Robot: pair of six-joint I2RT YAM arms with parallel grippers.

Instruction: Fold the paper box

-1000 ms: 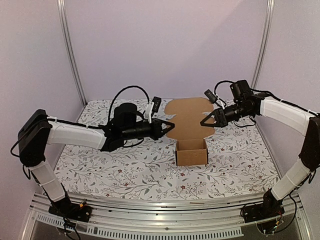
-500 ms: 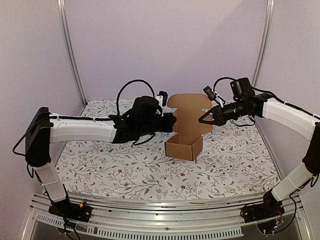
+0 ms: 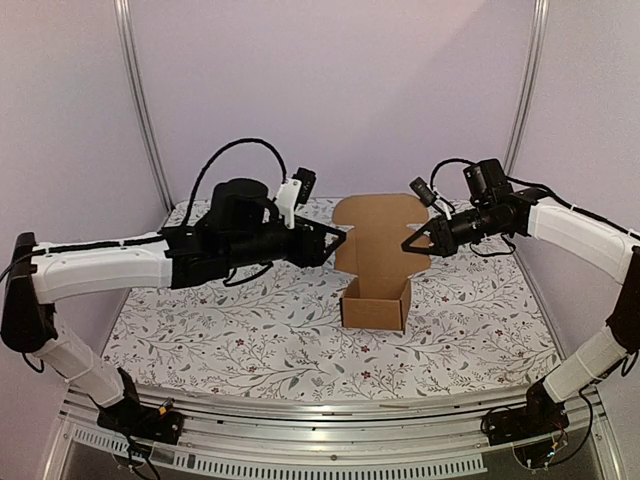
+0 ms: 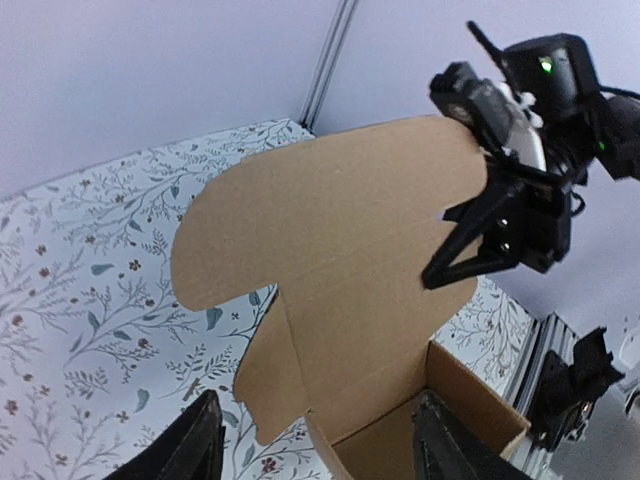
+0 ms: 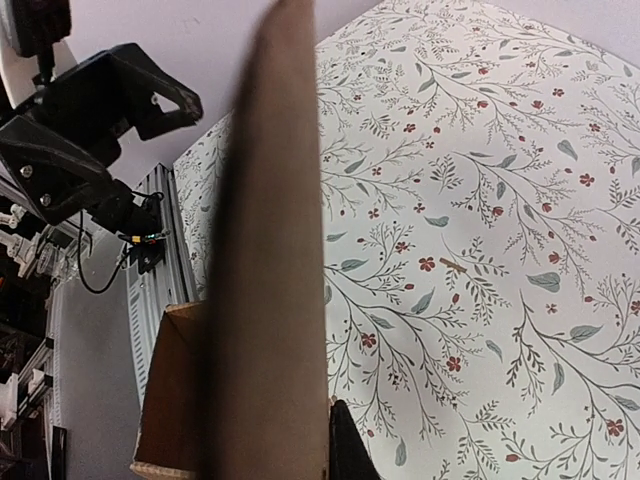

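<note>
- Box (image 3: 375, 308) held above table (image 3: 200, 340), top open, flap (image 3: 378, 230) upright.
- Left gripper (image 3: 338, 245) beside flap's left edge, fingers wide apart.
- Right gripper (image 3: 408, 243) at flap's right edge; clamped.

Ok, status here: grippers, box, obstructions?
Left gripper open, beside left edge of lid. Right gripper at its right edge, holding it. Paper box half formed, lid upright. Nothing in the way.

A table (image 3: 250, 330) with a white cloth, printed with grey sprigs and small red flowers, spreads below the left fingers (image 3: 330, 229) and right fingers (image 3: 418, 237). Plain lilac walls (image 3: 330, 90) rise behind them, with metal posts (image 3: 140, 100) in the back corners. A metal rail (image 3: 330, 425) edges the near side. Light is soft and even.
</note>
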